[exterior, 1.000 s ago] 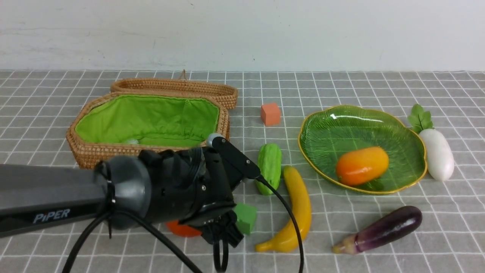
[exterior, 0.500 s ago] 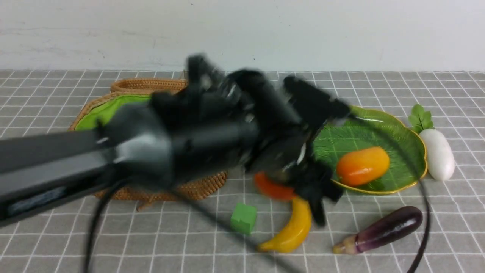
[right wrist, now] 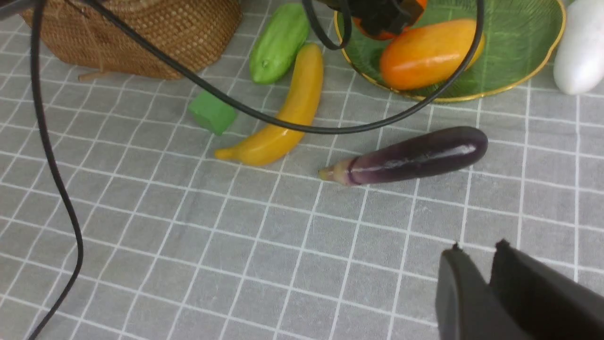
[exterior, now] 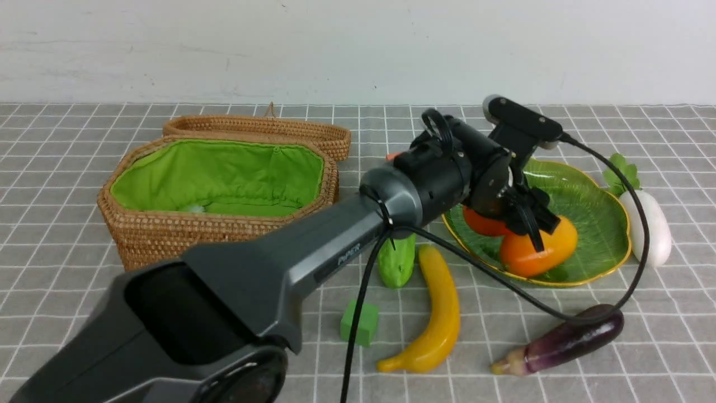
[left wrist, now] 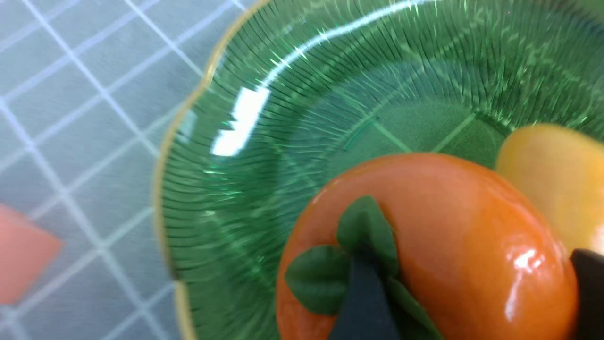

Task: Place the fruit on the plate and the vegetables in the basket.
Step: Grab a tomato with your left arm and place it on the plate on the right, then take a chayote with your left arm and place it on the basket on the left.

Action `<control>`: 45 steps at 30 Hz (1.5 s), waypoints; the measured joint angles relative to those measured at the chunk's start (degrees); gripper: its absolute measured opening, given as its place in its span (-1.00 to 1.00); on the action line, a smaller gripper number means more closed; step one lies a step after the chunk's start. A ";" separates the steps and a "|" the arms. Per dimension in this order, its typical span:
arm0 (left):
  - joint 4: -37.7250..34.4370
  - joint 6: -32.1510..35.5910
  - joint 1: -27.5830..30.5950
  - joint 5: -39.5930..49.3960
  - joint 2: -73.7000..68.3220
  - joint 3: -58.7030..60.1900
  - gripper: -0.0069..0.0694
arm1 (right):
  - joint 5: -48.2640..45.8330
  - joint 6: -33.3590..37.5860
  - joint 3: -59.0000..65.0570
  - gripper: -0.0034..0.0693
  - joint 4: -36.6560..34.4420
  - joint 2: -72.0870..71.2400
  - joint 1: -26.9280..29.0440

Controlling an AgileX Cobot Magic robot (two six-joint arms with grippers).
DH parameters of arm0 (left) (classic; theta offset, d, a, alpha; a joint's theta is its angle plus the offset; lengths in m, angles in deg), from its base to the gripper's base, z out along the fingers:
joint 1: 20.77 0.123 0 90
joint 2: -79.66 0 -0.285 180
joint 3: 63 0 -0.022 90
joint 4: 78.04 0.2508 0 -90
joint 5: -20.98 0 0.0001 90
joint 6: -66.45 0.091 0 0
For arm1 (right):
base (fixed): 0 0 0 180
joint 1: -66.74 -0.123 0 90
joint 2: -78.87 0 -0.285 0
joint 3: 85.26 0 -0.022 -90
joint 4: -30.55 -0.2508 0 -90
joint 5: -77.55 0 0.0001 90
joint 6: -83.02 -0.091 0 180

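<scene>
Gridded grey surface, with a pale wall behind. The persimmon is over the leaf-shaped green plate, near the mango, which rests in it. The left fingers stand on either side of the persimmon; whether they grasp or have released it cannot be told. The right fingers are over the surface, near each other; clenched or slightly parted cannot be determined. Banana, cucumber and eggplant lie on the surface. White radish: just beside the plate. The green-lined wicker basket stands at left, apart from the plate.
</scene>
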 joint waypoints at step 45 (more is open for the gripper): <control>5.84 -11.76 5.77 25.57 2.39 6.37 0.28 | -0.10 0.00 0.00 -0.57 -1.90 0.00 0.00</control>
